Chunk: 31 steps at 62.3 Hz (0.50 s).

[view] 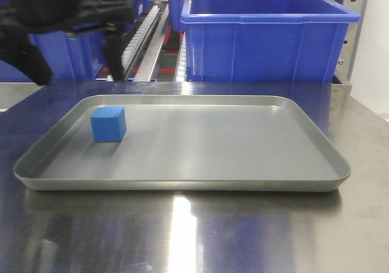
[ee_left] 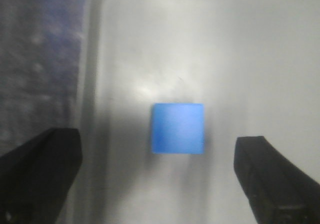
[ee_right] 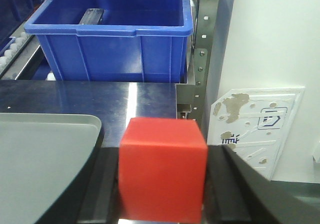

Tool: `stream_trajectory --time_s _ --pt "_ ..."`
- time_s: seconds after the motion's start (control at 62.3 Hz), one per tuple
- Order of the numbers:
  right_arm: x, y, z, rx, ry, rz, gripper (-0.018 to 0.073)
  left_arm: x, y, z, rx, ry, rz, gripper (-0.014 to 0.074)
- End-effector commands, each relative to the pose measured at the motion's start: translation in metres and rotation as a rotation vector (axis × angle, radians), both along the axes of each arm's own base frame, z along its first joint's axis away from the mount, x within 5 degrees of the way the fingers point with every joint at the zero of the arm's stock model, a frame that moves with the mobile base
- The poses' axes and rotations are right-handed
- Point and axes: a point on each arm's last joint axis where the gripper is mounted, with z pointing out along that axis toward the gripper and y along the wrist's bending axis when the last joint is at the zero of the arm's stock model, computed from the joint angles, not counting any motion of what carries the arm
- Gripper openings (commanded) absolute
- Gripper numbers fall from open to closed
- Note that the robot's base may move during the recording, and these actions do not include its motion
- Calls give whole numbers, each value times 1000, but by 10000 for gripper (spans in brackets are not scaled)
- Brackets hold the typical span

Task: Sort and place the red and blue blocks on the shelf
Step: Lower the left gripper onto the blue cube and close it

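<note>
The blue block (view: 109, 124) sits in the left part of a shallow grey tray (view: 243, 179). My left gripper (view: 79, 73) hovers above and behind it, blurred. In the left wrist view the blue block (ee_left: 178, 128) lies just ahead of the open left gripper (ee_left: 157, 176), with nothing between its black fingers (ee_left: 42, 171). My right gripper (ee_right: 162, 184) is shut on the red block (ee_right: 162, 169), held just past the tray's right corner (ee_right: 45, 154). The shelf's roller tracks (view: 144, 33) and its perforated upright (ee_right: 201, 59) stand behind.
Large blue bins (view: 267, 33) sit on the racking behind the tray; one blue bin (ee_right: 115, 34) is straight ahead of the red block. A white moulded panel (ee_right: 257, 124) leans against the wall at the right. The tray rests on a brushed steel tabletop (view: 194, 236).
</note>
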Motion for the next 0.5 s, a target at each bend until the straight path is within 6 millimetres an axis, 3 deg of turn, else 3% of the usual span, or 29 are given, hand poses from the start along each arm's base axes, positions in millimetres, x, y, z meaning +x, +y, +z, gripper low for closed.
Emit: stream_trajectory --time_s 0.0,0.482 --pt "0 0 16 -8 -104 -1 52 5 -8 23 -50 -22 21 690" --pt "0 0 16 -8 -104 -1 52 18 -18 19 -62 18 23 690"
